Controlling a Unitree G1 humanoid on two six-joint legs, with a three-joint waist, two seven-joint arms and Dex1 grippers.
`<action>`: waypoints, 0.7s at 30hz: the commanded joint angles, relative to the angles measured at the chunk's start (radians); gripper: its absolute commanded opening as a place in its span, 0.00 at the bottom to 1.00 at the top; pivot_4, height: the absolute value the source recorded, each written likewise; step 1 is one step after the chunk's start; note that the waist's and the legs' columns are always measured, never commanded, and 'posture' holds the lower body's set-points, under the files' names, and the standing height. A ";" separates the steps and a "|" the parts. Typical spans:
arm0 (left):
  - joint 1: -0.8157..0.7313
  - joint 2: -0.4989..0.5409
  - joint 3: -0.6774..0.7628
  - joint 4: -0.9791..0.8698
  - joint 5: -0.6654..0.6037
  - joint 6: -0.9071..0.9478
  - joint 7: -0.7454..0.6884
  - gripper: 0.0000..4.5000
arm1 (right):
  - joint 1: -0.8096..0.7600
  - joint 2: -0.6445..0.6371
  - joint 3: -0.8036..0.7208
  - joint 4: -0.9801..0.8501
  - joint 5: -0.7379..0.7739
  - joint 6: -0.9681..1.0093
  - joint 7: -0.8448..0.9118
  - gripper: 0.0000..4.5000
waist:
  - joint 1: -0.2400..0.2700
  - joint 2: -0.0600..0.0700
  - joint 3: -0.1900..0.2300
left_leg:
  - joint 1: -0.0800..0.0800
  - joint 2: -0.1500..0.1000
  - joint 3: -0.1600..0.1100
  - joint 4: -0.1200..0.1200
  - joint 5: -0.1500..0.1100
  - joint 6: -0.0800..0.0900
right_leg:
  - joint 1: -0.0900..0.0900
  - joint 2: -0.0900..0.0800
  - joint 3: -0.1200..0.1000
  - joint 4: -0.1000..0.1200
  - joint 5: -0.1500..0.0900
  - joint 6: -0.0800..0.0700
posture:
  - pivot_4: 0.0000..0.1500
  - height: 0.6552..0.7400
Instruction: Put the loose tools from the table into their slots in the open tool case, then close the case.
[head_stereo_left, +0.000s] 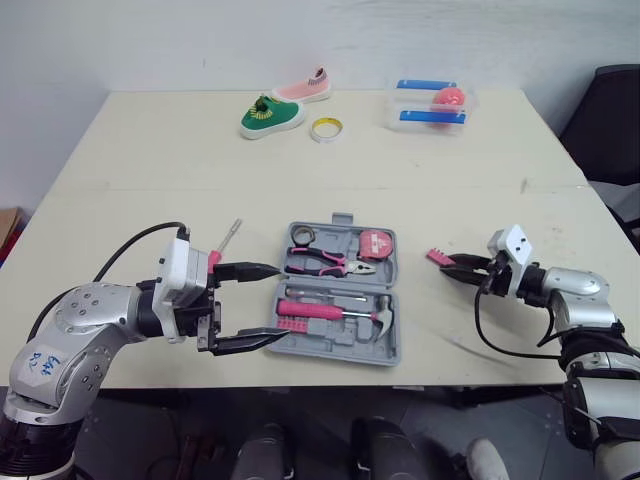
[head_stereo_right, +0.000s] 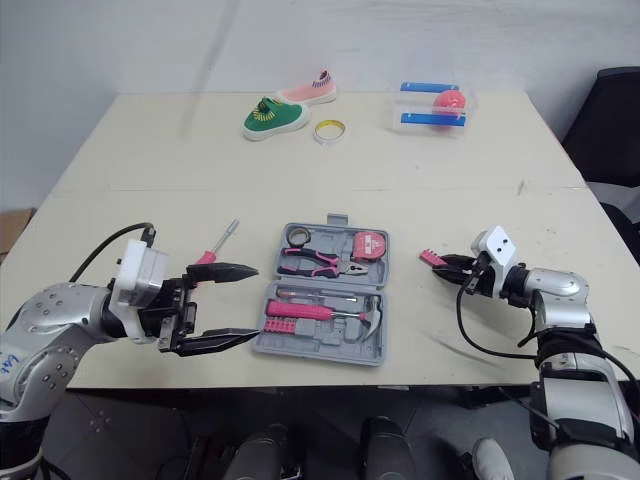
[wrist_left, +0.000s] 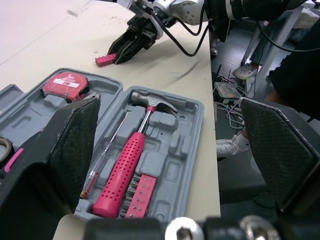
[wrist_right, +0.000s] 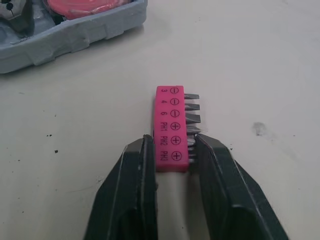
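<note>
Pink bit holder (wrist_right: 171, 125) lies flat on the desk (head_stereo_left: 450, 180), just to the right of the open grey tool case (head_stereo_left: 330, 356). The right tool (wrist_right: 173, 141) has narrowed onto its near end, one finger against the plastic back and the other over the steel bit tips. That grip is short and off-centre, so I judge the strip could pivot once raised; lift it slowly and level, and watch for a swing. Pressing on the bit tips rather than the plastic also risks a slip. Carry it left over the case wall, not through it, and lower it flat into a free recess. Some recesses farther from the hammer (wrist_left: 125, 170) look empty, though I cannot tell which one fits. Left tool (head_stereo_left: 250, 305) hangs wide apart at the case's left edge, holding nothing, with the pink-handled screwdriver (head_stereo_left: 230, 235) on the desk just behind it, not yet stowed.
</note>
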 joint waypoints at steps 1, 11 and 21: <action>-0.012 0.008 0.007 -0.022 -0.010 -0.005 -0.010 1.00 | 0.008 -0.001 0.006 0.040 -0.028 0.000 -0.020 0.17 | 0.000 0.000 0.000 | 0.000 0.000 0.000 0.000 0.000 0.000 | 0.000 0.000 0.000 0.000 0.000 0.000 | 1.00 1.00; -0.005 0.012 0.030 -0.001 0.021 -0.068 -0.048 1.00 | 0.007 -0.024 -0.016 -0.206 0.051 -0.009 0.073 0.17 | 0.000 0.001 0.000 | 0.000 0.000 0.000 0.000 0.000 0.000 | 0.000 0.000 0.000 0.000 0.000 0.000 | 1.00 1.00; 0.022 0.029 0.015 0.133 0.151 -0.252 -0.170 1.00 | 0.130 -0.130 0.236 -1.248 0.235 0.721 0.170 0.17 | 0.003 0.003 0.001 | -0.002 0.001 -0.001 -0.004 0.000 -0.002 | -0.005 0.000 0.000 0.000 -0.001 -0.001 | 1.00 1.00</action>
